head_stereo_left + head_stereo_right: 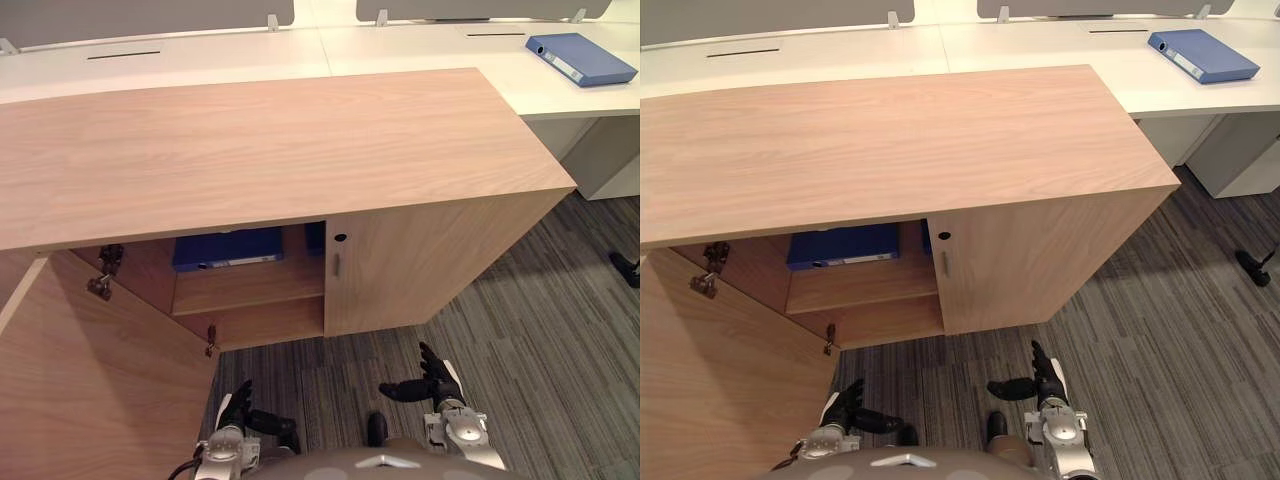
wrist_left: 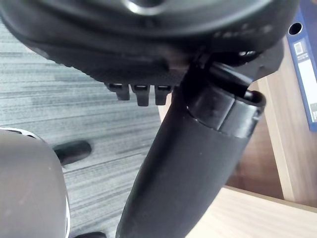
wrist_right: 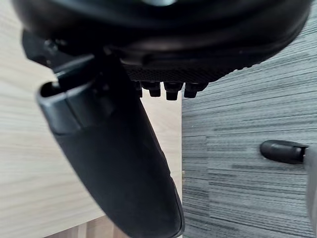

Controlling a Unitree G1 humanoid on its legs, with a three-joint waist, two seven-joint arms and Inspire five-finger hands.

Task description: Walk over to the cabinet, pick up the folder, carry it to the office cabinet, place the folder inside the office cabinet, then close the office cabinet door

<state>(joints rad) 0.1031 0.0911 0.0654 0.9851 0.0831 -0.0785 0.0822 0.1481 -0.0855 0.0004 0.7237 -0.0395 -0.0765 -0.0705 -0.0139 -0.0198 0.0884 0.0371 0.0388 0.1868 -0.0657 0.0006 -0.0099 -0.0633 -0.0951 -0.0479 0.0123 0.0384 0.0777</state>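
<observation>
Looking down from the head, the office cabinet [image 1: 270, 150] stood right in front, and its left door [image 1: 90, 380] hung wide open. The door stuck out toward the robot on its left side, with the inside face showing.

The blue folder [image 1: 228, 249] lay flat on the upper shelf [image 1: 250, 288] inside. Its long side ran from left to right and its spine faced out. So the folder was up ahead of both hands and well apart from them.

The left hand [image 1: 238, 408] was low over the grey carpet [image 1: 540, 350], just beside the open door. The right hand [image 1: 436, 381] was low too, but on the other side, in front of the shut right door [image 1: 420, 260]. Both hands had loose, open fingers and held nothing.

I think only the door was left to shut. The left hand looked like the one to use, since it was much nearer the door.

Some things were hard to see. The cabinet top hid the back of the folder. The open door's outer edge ran off the picture, and I could not see any handle on it. A dark blue bit [image 1: 315, 237] peeked out beside the shut door, and I could not tell what it was. A second blue folder [image 1: 580, 58] lay far off on the white tabletop [image 1: 420, 45].
</observation>
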